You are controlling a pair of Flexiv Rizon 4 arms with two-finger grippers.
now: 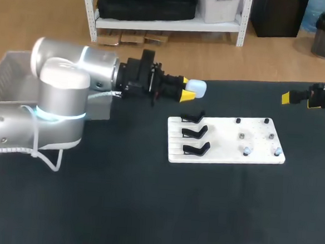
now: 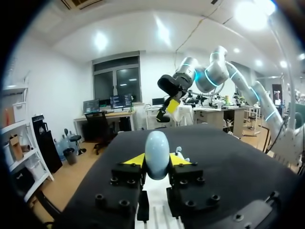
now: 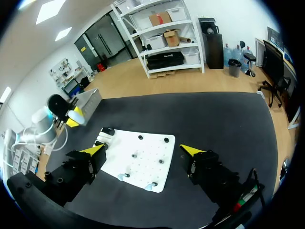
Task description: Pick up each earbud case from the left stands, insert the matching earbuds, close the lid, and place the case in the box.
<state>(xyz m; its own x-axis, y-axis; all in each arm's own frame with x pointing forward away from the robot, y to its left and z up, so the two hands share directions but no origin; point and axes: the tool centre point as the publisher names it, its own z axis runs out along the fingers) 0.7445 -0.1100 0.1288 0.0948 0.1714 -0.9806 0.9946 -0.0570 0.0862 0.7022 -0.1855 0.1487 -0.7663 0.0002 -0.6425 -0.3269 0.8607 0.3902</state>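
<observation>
Since the pale blue earbud case (image 1: 196,88) is already off its stand and pinched between the yellow tips of the left gripper (image 2: 157,160), I'd say the pick-up is done and the earbuds come next. The case hangs in the air just behind the white board (image 1: 222,138), near the stand end, with a finger pressed on it from each side. I can't tell from any view whether the lid is open. It just reads as a smooth egg shape.

All three black stands (image 1: 196,133) on the board's left part look bare. On the right part, a couple of small pale earbuds (image 1: 247,151) sit near the front edge, among dark pegs (image 1: 267,121). The right gripper (image 3: 143,150) hovers off past the board's far right corner, fingers spread wide with nothing between them. The box (image 1: 13,69) is way out at the table's far left.

My guess at the next move: the right gripper has to come down on one earbud. That looks fiddly because they're tiny. The case also needs its lid open and its mouth turned up to take it.
</observation>
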